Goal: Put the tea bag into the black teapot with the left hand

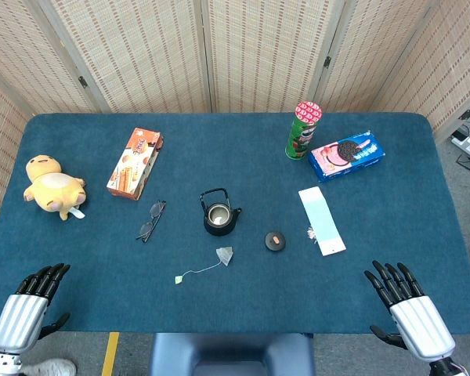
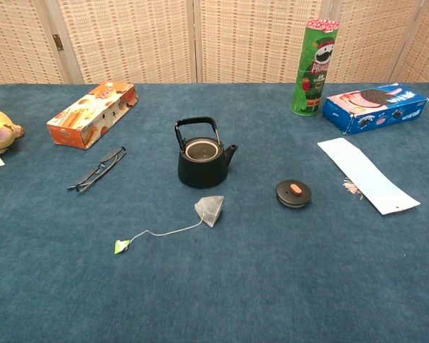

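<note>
The black teapot (image 1: 219,213) (image 2: 201,157) stands open-topped near the table's middle, handle upright, spout to the right. Its lid (image 1: 275,240) (image 2: 294,193) lies on the cloth to the right of it. The tea bag (image 1: 225,255) (image 2: 210,209) lies just in front of the pot, its string running left to a small green tag (image 1: 178,279) (image 2: 121,246). My left hand (image 1: 33,300) hangs at the near left edge, fingers apart, holding nothing. My right hand (image 1: 403,301) is at the near right edge, likewise empty with fingers spread. The chest view shows neither hand.
Glasses (image 1: 150,220) (image 2: 98,170) lie left of the pot. A snack box (image 1: 135,163) (image 2: 91,113) and yellow plush (image 1: 55,186) sit at the far left. A chip can (image 1: 302,130) (image 2: 315,66), cookie pack (image 1: 346,155) (image 2: 375,107) and white-blue strip (image 1: 322,220) (image 2: 367,174) are on the right.
</note>
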Action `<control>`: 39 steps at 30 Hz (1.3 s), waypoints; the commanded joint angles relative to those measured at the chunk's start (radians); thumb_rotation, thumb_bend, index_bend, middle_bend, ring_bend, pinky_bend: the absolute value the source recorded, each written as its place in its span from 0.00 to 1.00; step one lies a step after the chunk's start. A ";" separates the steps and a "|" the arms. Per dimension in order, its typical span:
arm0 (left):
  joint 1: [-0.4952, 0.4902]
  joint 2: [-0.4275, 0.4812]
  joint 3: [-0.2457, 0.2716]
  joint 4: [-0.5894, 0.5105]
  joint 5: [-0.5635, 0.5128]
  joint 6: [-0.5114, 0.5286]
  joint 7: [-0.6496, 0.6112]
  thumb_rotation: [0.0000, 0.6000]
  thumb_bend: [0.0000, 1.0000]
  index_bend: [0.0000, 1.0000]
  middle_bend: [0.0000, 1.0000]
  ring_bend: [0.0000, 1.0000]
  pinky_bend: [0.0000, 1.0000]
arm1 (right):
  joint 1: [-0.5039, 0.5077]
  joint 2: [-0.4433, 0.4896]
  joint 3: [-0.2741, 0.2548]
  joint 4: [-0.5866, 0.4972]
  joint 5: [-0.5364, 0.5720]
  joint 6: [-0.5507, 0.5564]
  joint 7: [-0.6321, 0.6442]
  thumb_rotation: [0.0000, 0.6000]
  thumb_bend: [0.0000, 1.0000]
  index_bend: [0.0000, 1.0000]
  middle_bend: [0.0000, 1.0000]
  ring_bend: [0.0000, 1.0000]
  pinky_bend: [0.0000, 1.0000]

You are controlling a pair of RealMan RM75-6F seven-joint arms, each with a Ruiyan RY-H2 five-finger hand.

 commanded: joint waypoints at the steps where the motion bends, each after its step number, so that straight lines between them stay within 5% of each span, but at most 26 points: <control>1: 0.000 -0.001 0.001 0.001 -0.002 -0.004 0.004 1.00 0.24 0.11 0.18 0.18 0.26 | 0.000 0.001 0.000 -0.001 0.000 0.001 0.001 0.81 0.21 0.00 0.00 0.00 0.00; 6: -0.008 -0.006 0.011 0.004 0.031 -0.002 0.000 1.00 0.24 0.11 0.20 0.20 0.28 | -0.002 0.005 0.000 0.002 -0.003 0.011 0.011 0.82 0.21 0.00 0.00 0.00 0.00; 8: -0.019 -0.014 0.017 0.015 0.071 0.007 -0.015 1.00 0.24 0.12 0.27 0.28 0.39 | -0.006 0.009 0.000 0.003 -0.007 0.023 0.020 0.82 0.21 0.00 0.00 0.00 0.00; 11: -0.047 -0.031 0.018 0.042 0.115 -0.001 -0.042 1.00 0.24 0.14 0.51 0.59 0.71 | -0.017 0.013 0.005 0.004 -0.017 0.062 0.034 0.82 0.21 0.00 0.00 0.00 0.00; 13: -0.086 -0.043 0.021 0.050 0.127 -0.050 -0.089 1.00 0.24 0.21 0.79 0.87 0.94 | -0.032 0.010 0.010 0.015 -0.045 0.114 0.038 0.81 0.21 0.00 0.00 0.00 0.00; 15: -0.128 -0.061 0.018 0.046 0.121 -0.109 -0.148 1.00 0.24 0.31 0.93 0.98 1.00 | -0.041 0.011 0.007 0.026 -0.067 0.145 0.057 0.81 0.21 0.00 0.00 0.00 0.00; 20: -0.178 -0.157 -0.009 0.078 0.114 -0.167 -0.131 1.00 0.26 0.52 1.00 1.00 1.00 | -0.041 0.023 0.008 0.042 -0.073 0.165 0.108 0.82 0.21 0.00 0.00 0.00 0.00; 29: -0.248 -0.350 -0.069 0.179 0.030 -0.272 -0.048 1.00 0.27 0.57 1.00 1.00 1.00 | -0.077 0.029 0.018 0.071 -0.097 0.272 0.164 0.82 0.21 0.00 0.00 0.00 0.00; 39: -0.320 -0.440 -0.119 0.177 -0.084 -0.393 0.027 1.00 0.27 0.52 1.00 1.00 1.00 | -0.078 0.038 0.024 0.070 -0.080 0.260 0.182 0.82 0.21 0.00 0.00 0.00 0.00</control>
